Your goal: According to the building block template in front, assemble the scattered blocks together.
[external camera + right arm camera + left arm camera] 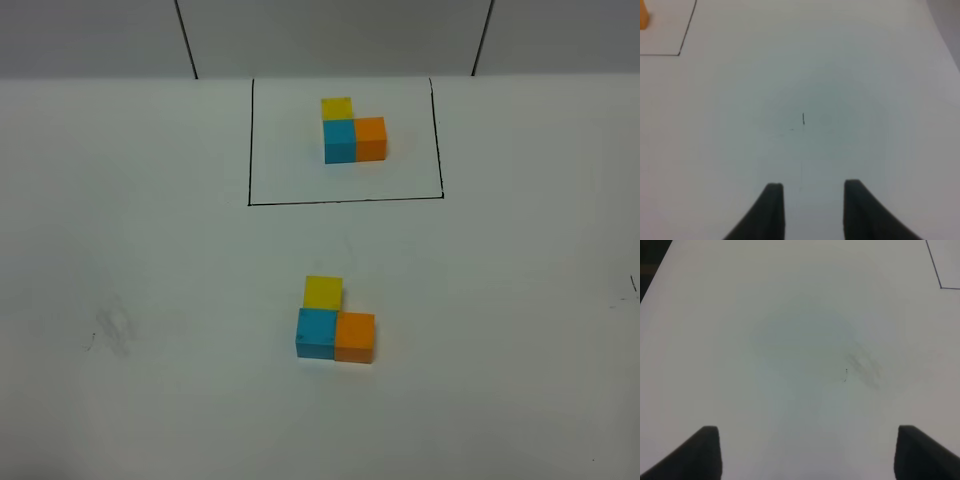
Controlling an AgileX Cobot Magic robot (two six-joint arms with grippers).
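The building block template (352, 130) is an L of yellow, sky-blue and orange cubes inside a thin black rectangle (345, 201) at the back of the white table. The scattered blocks stand nearer the front, touching in the same L: yellow (323, 291) behind sky-blue (316, 333), orange (355, 337) to its right. Neither gripper shows in the exterior high view. My left gripper (807, 430) is open wide over bare table. My right gripper (813, 185) is open with a narrower gap, empty. The template's orange cube (643, 15) shows at the edge of the right wrist view.
A grey smudge (112, 330) marks the table at the left; it also shows in the left wrist view (865, 370). A small dark mark (803, 118) lies ahead of the right gripper. The table's back edge (120, 78) meets a grey wall.
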